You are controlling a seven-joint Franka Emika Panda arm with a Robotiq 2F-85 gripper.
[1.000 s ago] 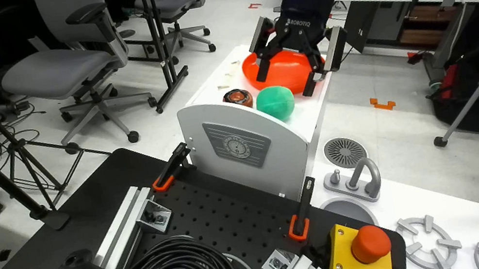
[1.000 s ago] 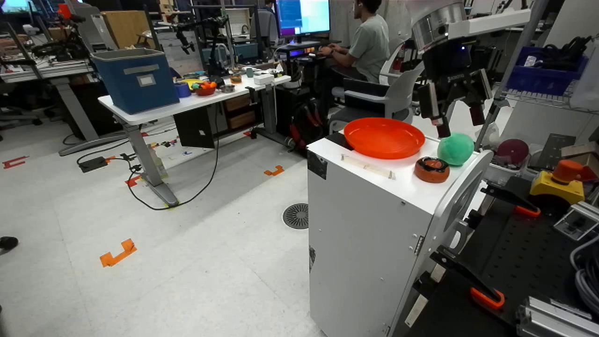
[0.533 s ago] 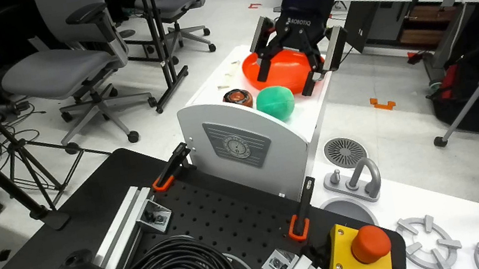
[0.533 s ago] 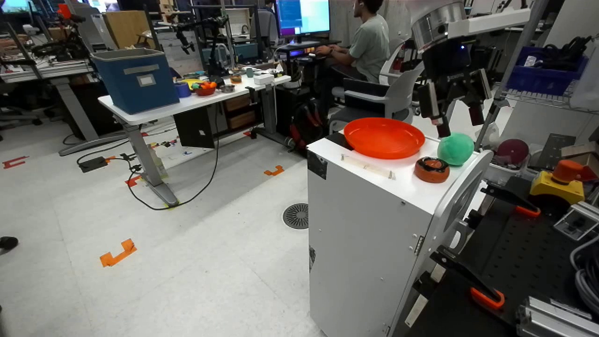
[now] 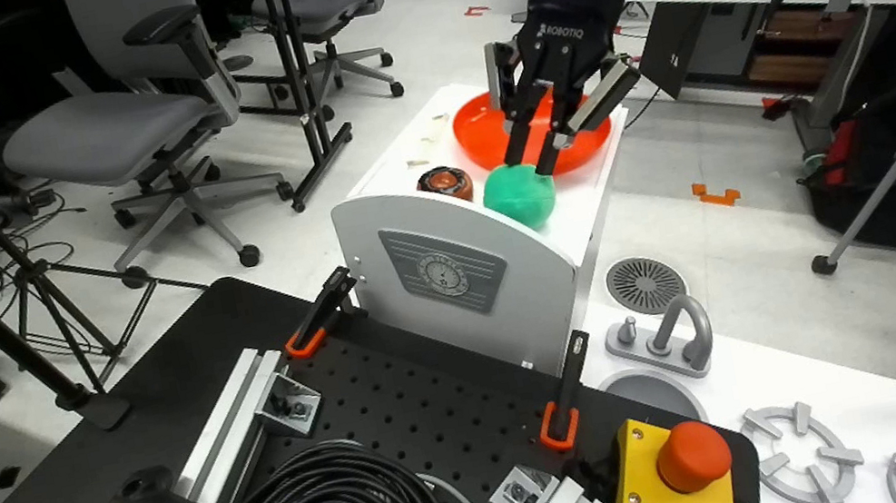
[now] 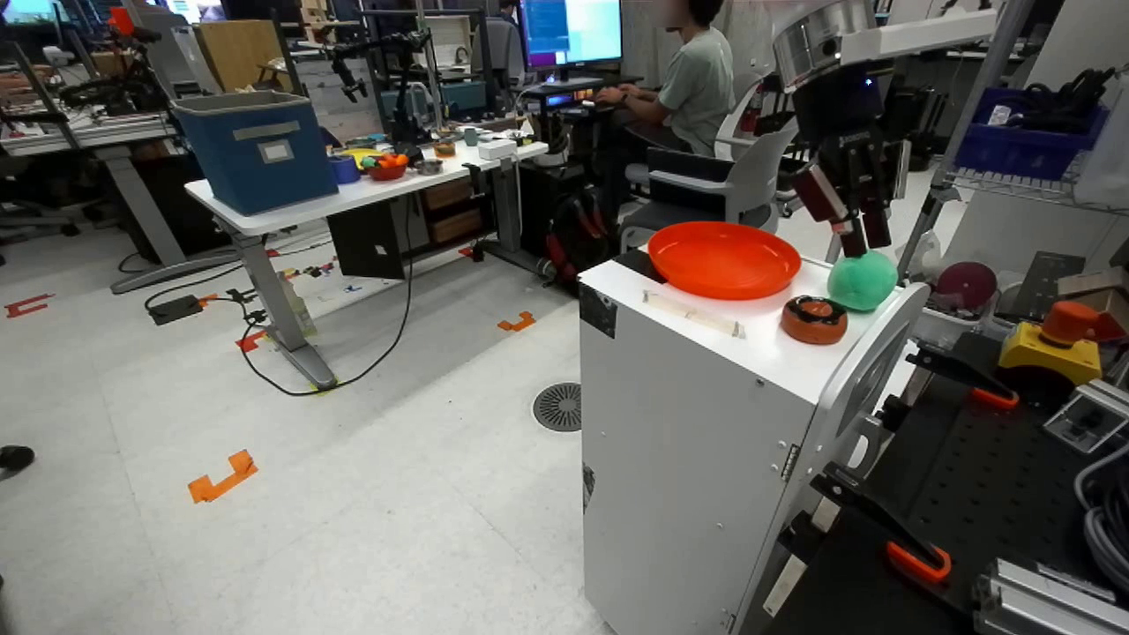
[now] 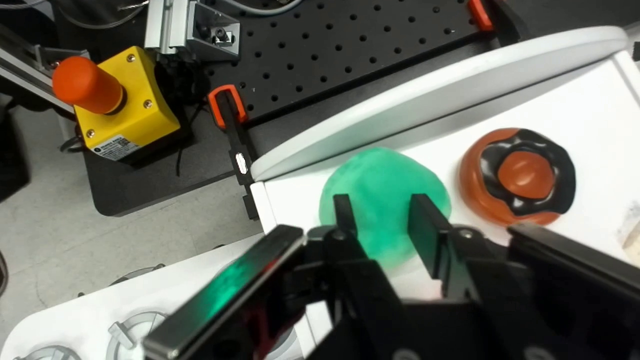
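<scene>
A soft green ball [image 7: 382,167] rests on the white cabinet top [image 6: 760,354], close to the raised end panel. My gripper [image 5: 532,166] points down over it, fingertips at the upper part of the ball in both exterior views. From the wrist, the jaws of the gripper [image 7: 382,196] are partly closed, with a gap narrower than the ball. Green shows between and outside both fingers; whether they squeeze it is unclear. Beside the ball sits a round brown and black object [image 7: 526,175]. A shallow orange-red bowl [image 6: 723,260] stands behind, partly hidden by my fingers in an exterior view.
The curved grey-white end panel [image 5: 445,233] rises beside the ball. Beyond it lies a black perforated board [image 7: 325,55] with orange-tipped clamps [image 5: 562,425] and a yellow stop-button box [image 7: 130,105]. A toy sink with a faucet [image 5: 684,334] adjoins the cabinet.
The fingers have swung inward from wide apart to a narrow gap above the ball. The gripper's body has barely moved, and the ball has shifted a little. Bowl and brown object are unmoved.
</scene>
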